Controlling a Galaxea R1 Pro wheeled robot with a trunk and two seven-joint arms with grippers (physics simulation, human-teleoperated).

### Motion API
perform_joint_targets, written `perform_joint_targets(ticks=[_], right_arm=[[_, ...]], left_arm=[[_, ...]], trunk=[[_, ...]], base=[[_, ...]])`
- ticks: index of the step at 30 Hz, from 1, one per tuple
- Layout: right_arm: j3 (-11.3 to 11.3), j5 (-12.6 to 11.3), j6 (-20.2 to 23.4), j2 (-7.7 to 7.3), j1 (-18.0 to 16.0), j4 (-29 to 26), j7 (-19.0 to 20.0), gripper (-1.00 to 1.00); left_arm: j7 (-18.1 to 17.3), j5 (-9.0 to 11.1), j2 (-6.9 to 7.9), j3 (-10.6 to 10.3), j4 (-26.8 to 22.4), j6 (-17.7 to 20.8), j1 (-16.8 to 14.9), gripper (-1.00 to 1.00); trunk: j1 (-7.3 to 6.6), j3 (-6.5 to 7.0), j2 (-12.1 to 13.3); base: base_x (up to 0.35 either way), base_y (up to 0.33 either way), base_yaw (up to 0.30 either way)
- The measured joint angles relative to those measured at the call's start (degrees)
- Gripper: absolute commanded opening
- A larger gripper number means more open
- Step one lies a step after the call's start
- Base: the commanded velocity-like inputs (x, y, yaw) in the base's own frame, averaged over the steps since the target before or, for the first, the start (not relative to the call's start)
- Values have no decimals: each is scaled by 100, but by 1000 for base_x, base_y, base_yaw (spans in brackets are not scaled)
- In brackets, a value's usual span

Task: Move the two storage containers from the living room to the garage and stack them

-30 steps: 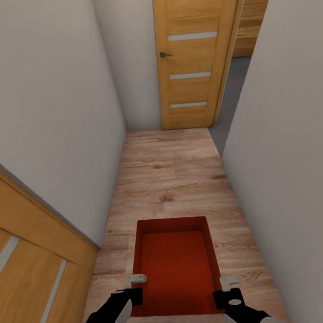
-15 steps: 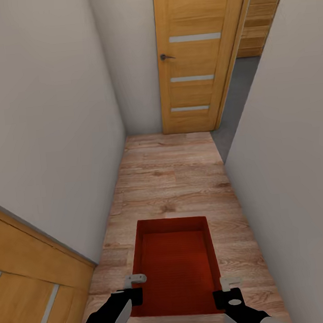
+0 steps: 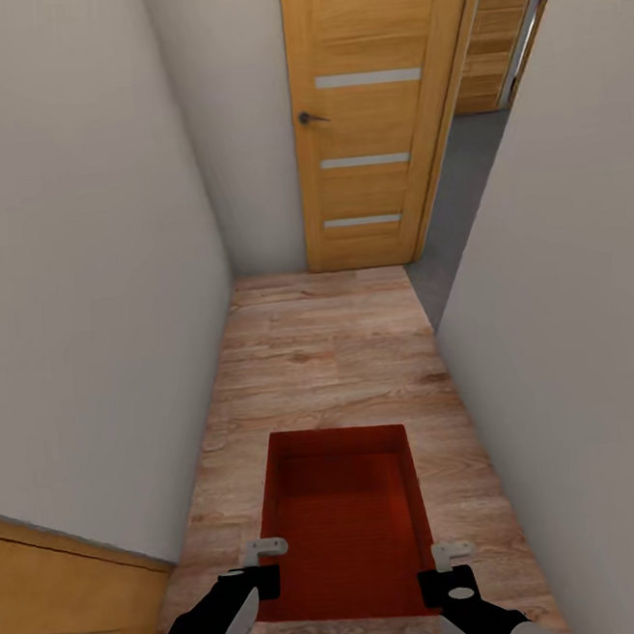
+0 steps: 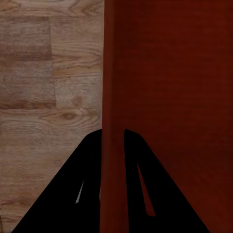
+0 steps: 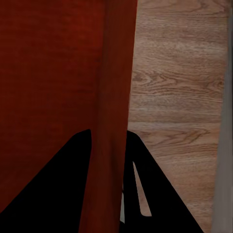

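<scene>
One orange-red open-top storage container [image 3: 346, 518] hangs just above the light wood planks, held between my two arms low in the head view. My left gripper [image 3: 259, 575] is shut on its left long wall near the close corner, and my right gripper [image 3: 440, 567] is shut on its right wall. In the left wrist view the black fingers [image 4: 87, 165] straddle the thin ribbed wall [image 4: 114, 87] at the left gripper [image 4: 114, 133]. The right wrist view has the right gripper [image 5: 109, 132] clamping the opposite wall [image 5: 116, 73] the same way. The bin is empty.
I am in a narrow hallway with white walls close on the left [image 3: 91, 281] and right [image 3: 570, 331]. A shut wooden door [image 3: 366, 118] ends it. Right of that door an opening leads onto dark grey floor [image 3: 460, 187]. Another wooden door's edge [image 3: 56, 623] is at lower left.
The whole view has shifted: the end door is slightly nearer and further left, and the lower-left door has slid mostly out of frame. The bin and both grippers keep their places.
</scene>
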Motion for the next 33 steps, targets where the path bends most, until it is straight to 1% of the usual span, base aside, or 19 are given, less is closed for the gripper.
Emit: perform_joint_targets(ticks=[6,33], right_arm=[[-15,18,0,2,-1,3,2,-100],[-5,8,0,3,-1,6,2,-100]], left_arm=[[1,2,1,-1,-3,0,0,-100],[1,3,1,0,-1,-1,3,-100]], trunk=[[0,0,0],[0,0,0]], base=[[334,0,-75],[334,0,-1]])
